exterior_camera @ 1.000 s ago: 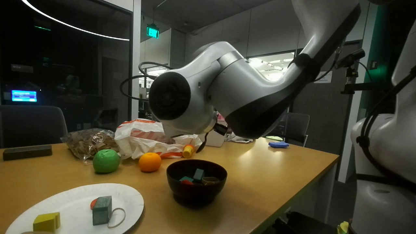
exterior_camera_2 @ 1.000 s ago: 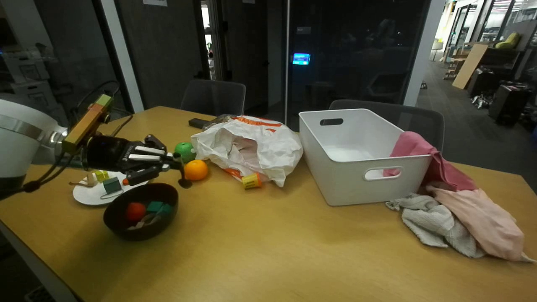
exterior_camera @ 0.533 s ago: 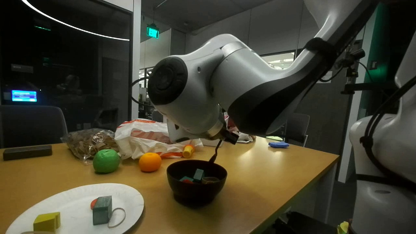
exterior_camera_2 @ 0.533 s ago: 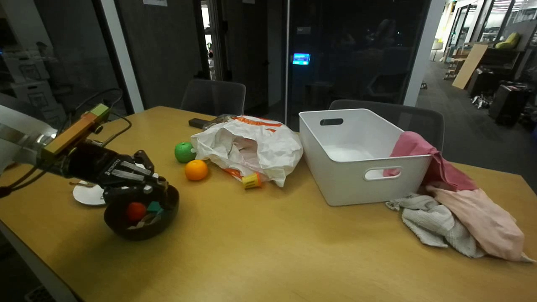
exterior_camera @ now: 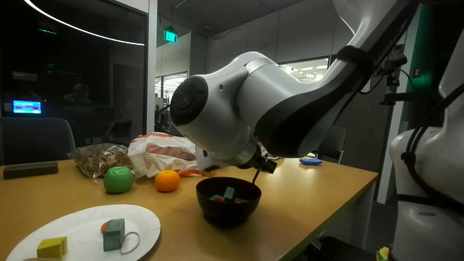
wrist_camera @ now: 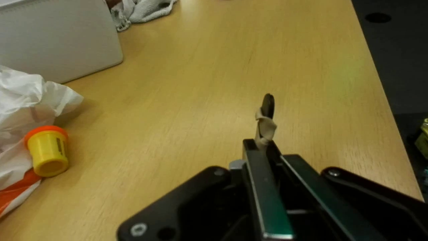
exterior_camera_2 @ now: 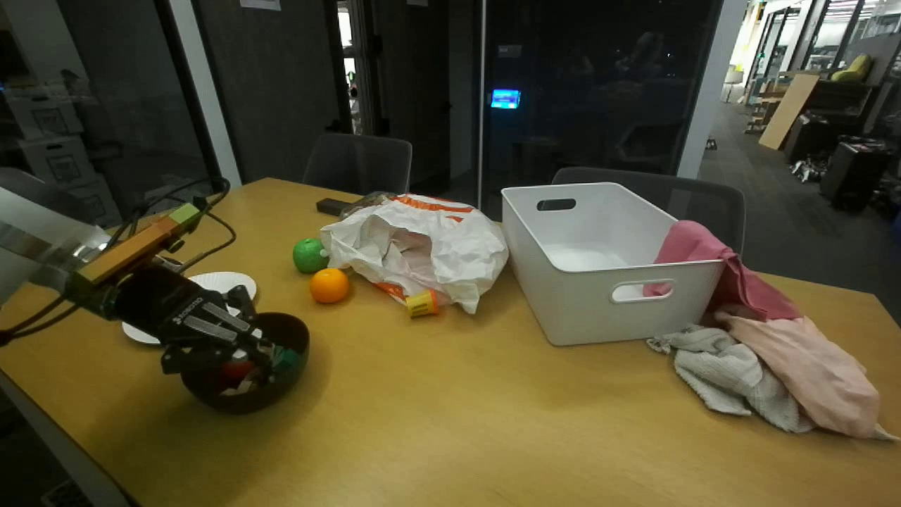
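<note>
A black two-fingered pincer (wrist_camera: 263,147) has its fingers drawn together, clamped on a slim dark utensil (wrist_camera: 268,106). A tan band (wrist_camera: 266,129) is wrapped round the utensil just past the fingertips. In an exterior view the pincer tilts down over a dark round bowl (exterior_camera_2: 246,405), covering part of its contents. Seen from another place, the utensil is a thin dark line slanting to the bowl's rim; whether it touches the bowl, I cannot tell. Inside the bowl are a teal block (exterior_camera: 229,193), something rounded and red (exterior_camera: 218,199), and something tan, too small to make out.

Near the bowl, on a wooden bench (exterior_camera_2: 457,422), a white plate (exterior_camera: 83,224) bears a yellow block (exterior_camera: 52,249) and a grey-green block (exterior_camera: 113,235). Past the bowl sit a green fruit (exterior_camera_2: 310,255) and, just beside it, an orange (exterior_camera_2: 329,285). Behind them is a crumpled white bag (exterior_camera_2: 457,243) with orange print; a yellow tub (wrist_camera: 48,152) with an orange lid lies on its side against it. Further out stands a white bin (exterior_camera_2: 574,299), a pink cloth (exterior_camera_2: 746,289) draped over its rim.
</note>
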{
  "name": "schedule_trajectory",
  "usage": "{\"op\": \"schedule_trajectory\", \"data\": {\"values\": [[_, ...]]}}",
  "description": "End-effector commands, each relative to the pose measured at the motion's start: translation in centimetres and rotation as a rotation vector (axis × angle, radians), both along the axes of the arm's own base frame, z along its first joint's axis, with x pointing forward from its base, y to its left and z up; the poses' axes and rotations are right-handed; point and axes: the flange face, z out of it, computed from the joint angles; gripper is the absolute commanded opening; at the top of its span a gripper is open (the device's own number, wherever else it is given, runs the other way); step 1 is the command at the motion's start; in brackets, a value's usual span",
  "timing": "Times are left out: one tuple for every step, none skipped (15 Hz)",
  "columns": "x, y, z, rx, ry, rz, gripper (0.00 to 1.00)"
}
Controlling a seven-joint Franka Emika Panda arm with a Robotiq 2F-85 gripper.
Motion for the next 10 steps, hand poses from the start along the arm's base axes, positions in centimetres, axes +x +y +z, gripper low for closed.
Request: {"op": "schedule_trajectory", "data": {"values": [[-0.3, 0.9, 0.0, 0.093, 0.060, -0.027, 0.08], [-0.3, 1.3, 0.0, 0.131, 0.068, -0.045, 0.08], [-0.2, 1.7, -0.1, 0.176, 0.068, -0.057, 0.08], [0.0, 2.1, -0.1, 0.225, 0.056, -0.064, 0.07], [0.3, 2.5, 0.0, 0.268, 0.024, -0.055, 0.08], [0.7, 2.8, 0.0, 0.311, -0.012, -0.043, 0.08], [1.0, 3.0, 0.1, 0.337, -0.067, 0.003, 0.08], [1.4, 3.2, 0.1, 0.356, -0.108, 0.042, 0.08], [1.7, 3.4, 0.1, 0.377, -0.143, 0.078, 0.08], [1.9, 3.4, 0.1, 0.376, -0.176, 0.121, 0.08]]}}
